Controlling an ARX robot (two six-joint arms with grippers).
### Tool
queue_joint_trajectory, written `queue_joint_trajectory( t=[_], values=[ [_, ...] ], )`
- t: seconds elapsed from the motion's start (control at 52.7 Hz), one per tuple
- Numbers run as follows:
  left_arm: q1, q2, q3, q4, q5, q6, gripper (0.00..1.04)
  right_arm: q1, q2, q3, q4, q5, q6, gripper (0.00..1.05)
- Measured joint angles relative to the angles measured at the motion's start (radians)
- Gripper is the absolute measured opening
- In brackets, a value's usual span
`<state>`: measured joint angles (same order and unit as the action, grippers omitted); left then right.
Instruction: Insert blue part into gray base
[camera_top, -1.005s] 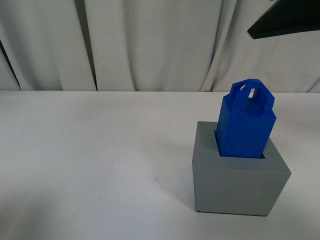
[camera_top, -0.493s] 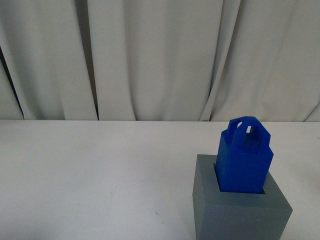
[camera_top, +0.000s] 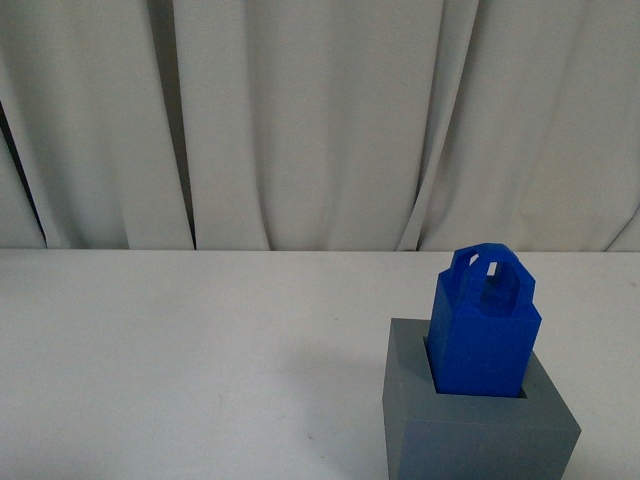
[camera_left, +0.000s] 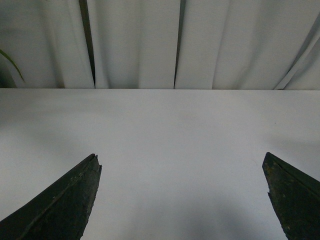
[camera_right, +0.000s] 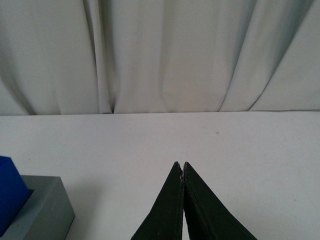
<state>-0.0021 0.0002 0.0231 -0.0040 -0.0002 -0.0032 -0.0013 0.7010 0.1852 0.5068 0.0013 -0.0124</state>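
The blue part (camera_top: 483, 325) stands in the square recess of the gray base (camera_top: 480, 435) at the lower right of the front view, leaning slightly, with its arched slotted handle on top. No gripper shows in the front view. In the right wrist view the base (camera_right: 42, 212) and a corner of the blue part (camera_right: 10, 192) sit at the picture's lower left, apart from my right gripper (camera_right: 181, 164), which is shut and empty over the white table. My left gripper (camera_left: 181, 157) is open and empty over bare table.
The white table (camera_top: 200, 350) runs back to a pale pleated curtain (camera_top: 320, 120). A small dark speck (camera_right: 216, 133) lies on the table ahead of the right gripper.
The front view has tilted up, so the block and base sit lower in the picture. The dark arm part at the top right a second ago has left the view.
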Motion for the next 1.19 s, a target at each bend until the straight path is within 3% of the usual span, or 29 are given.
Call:
queue_joint_trajectory(
  t=[1.195],
  values=[
    [0.0,0.0,0.0,0.0,0.0,0.0,0.99,0.0,-0.443,-0.181,-0.244,-0.002,0.002,0.02]
  ],
)
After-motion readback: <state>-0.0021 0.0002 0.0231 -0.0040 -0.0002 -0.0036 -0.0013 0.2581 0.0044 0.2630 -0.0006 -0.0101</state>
